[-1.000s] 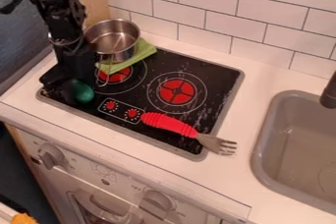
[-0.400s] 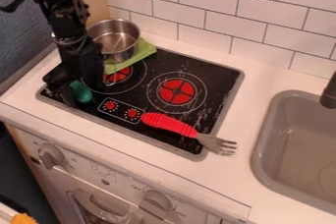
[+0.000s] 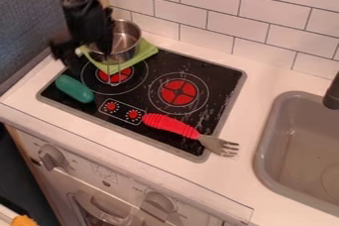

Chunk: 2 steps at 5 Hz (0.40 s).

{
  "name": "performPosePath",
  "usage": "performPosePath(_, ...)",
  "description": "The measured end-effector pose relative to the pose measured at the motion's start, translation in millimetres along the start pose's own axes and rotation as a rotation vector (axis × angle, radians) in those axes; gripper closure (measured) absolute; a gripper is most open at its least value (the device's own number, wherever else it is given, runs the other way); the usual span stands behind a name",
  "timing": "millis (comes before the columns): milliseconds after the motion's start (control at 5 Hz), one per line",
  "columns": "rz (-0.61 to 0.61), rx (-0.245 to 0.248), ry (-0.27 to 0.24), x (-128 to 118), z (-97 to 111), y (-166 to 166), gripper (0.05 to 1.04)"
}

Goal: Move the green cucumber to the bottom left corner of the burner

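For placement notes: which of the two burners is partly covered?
The left burner in view, nearer the cucumber; the green cloth overlaps it, while the right burner is uncovered.

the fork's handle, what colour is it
Bright red handle, seen best in the camera view, lying across the stove's front edge area.

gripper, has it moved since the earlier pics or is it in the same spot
Yes. Against the stovetop, the gripper has moved up the view, away from the near-left corner, where it had been at the green cucumber.
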<state>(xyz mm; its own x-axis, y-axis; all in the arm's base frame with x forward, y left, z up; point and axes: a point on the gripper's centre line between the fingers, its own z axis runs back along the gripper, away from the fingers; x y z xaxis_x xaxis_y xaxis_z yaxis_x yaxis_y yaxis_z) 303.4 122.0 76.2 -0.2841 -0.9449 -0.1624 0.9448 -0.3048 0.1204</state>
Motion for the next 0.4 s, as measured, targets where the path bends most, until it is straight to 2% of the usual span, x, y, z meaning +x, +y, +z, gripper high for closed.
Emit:
performPosePath(200, -0.041, 0.02, 0.009, 3.9, 21.6, 6.1, 0.083)
performPosePath(400, -0.041, 0.022, 0.011, 3.5, 22.4, 6.5, 0.083)
